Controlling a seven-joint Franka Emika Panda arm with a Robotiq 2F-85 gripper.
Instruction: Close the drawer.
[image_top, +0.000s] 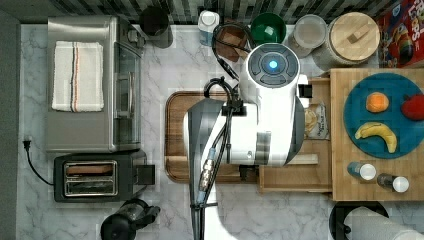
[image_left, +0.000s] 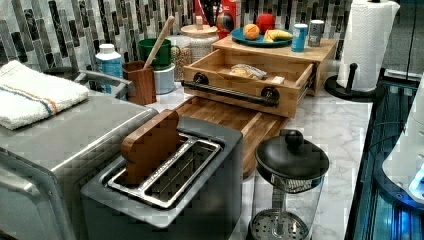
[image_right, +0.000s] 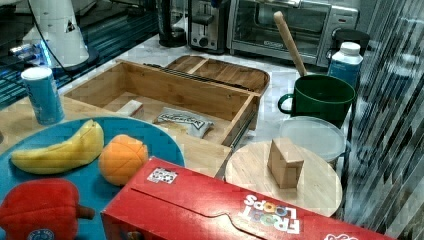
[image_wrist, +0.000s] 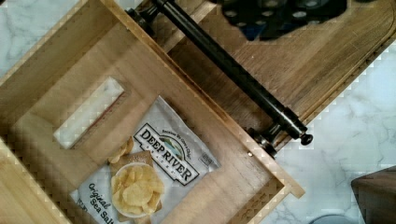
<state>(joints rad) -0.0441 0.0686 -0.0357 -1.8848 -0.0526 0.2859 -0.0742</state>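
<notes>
Wrist view, drawer (image_wrist: 140, 88) pulled out, fingers (image_wrist: 285, 14) beyond handle (image_wrist: 233, 70)

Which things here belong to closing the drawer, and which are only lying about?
For the job:
- light bamboo drawer, pulled open
- its long black bar handle

Just lying about:
- chip bag inside the drawer
- dark walnut cutting board
- blue plate with fruit
- black toaster

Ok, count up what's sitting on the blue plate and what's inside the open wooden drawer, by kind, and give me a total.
On the round blue plate:
Yellow banana: 1
Orange fruit: 1
Red pepper: 1

In the light bamboo drawer with the black bar handle:
Deep River chip bag: 1
Small white wrapped bar: 1

Total: 5
</notes>
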